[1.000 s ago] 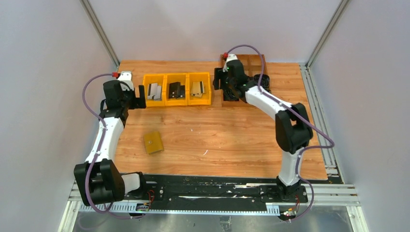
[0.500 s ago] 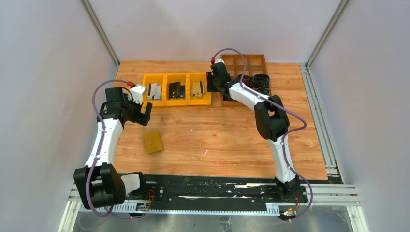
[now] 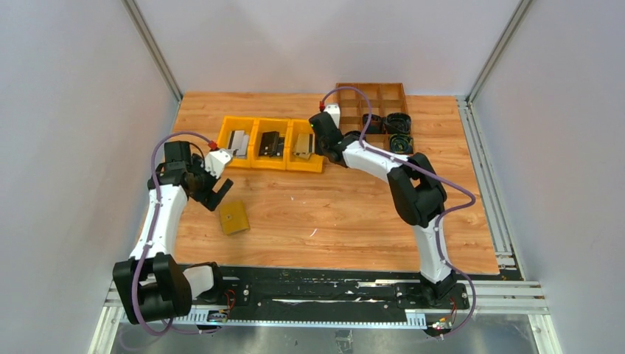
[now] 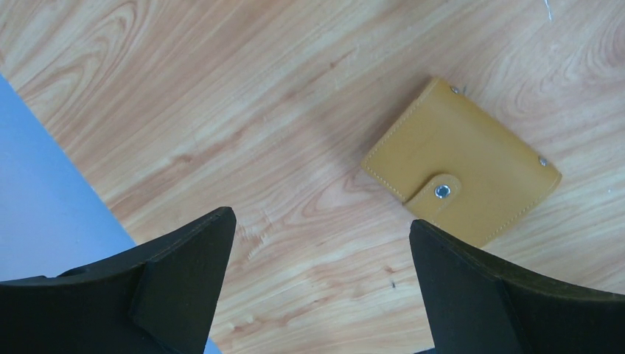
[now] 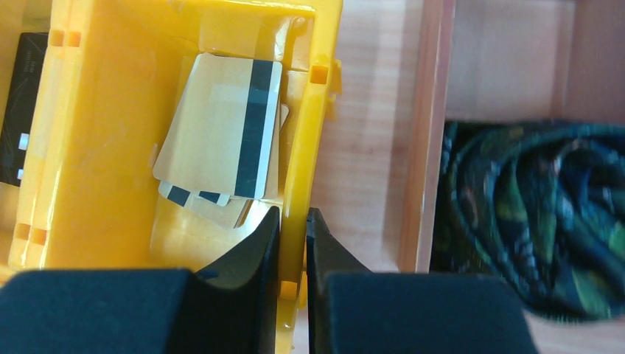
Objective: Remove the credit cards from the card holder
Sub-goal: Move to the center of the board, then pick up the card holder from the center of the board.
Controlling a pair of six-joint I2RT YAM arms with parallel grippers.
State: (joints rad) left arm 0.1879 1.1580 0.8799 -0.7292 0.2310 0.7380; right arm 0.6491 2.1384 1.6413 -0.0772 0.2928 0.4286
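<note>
The mustard-tan card holder (image 3: 234, 218) lies closed and flat on the wooden table, its snap tab up (image 4: 461, 162). My left gripper (image 3: 217, 193) hangs open just left of and behind it, with only bare wood between the fingers (image 4: 320, 221). Credit cards lie in three yellow bins: silver (image 3: 237, 140), black (image 3: 268, 141) and beige-gold (image 3: 301, 140). In the right wrist view the beige-gold cards (image 5: 221, 125) show dark stripes. My right gripper (image 3: 318, 144) is shut on the right wall of the rightmost yellow bin (image 5: 313, 110), one finger inside and one outside (image 5: 293, 214).
The row of yellow bins (image 3: 273, 165) sits slightly skewed at the back centre. A wooden compartment tray (image 3: 372, 99) stands right of it, its wall (image 5: 427, 133) close to my right fingers, with dark rolled-up cloths (image 5: 531, 214) inside. Grey walls flank the table.
My right gripper came left from the wooden tray and closed on the right bin's wall; the bin row has skewed slightly. My left gripper swung forward and down towards the card holder, still open.
</note>
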